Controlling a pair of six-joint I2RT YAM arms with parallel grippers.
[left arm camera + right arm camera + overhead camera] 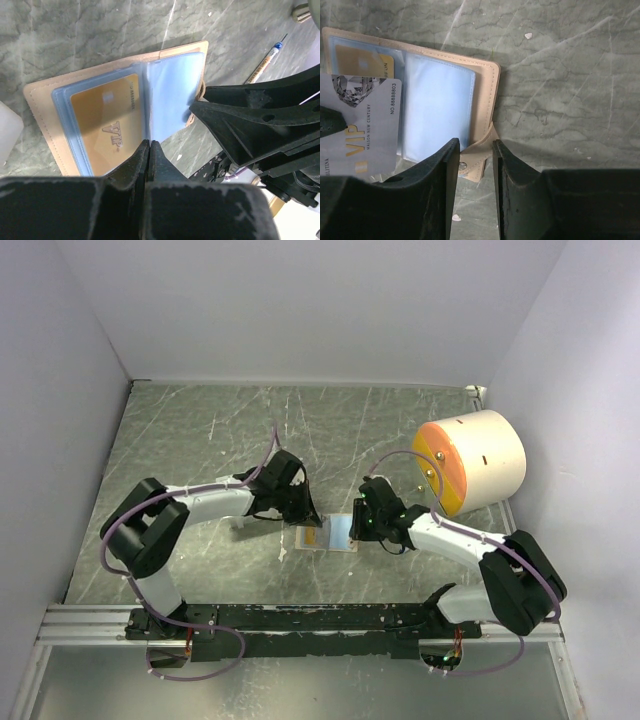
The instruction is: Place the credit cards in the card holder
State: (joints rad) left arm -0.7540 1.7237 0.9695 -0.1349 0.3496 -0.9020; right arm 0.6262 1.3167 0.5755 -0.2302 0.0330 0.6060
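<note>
The tan card holder (pixel 330 533) lies open on the marble table, its clear blue sleeves facing up. A gold credit card (pixel 105 125) sits in the left sleeve. My left gripper (pixel 149 142) is shut on a grey VIP credit card (pixel 365 120), which hangs over the holder's left half and shows only edge-on in the left wrist view. My right gripper (pixel 476 142) is at the holder's right edge (pixel 487 95). Its jaws stand apart on either side of the snap tab (pixel 477 162) and hold it between them.
A white cylinder with an orange face (pixel 470 462) lies at the right by the wall. A thin pen (pixel 265 62) lies on the table beyond the holder. A white object (pixel 7 130) shows at the left edge of the left wrist view. White walls enclose the table.
</note>
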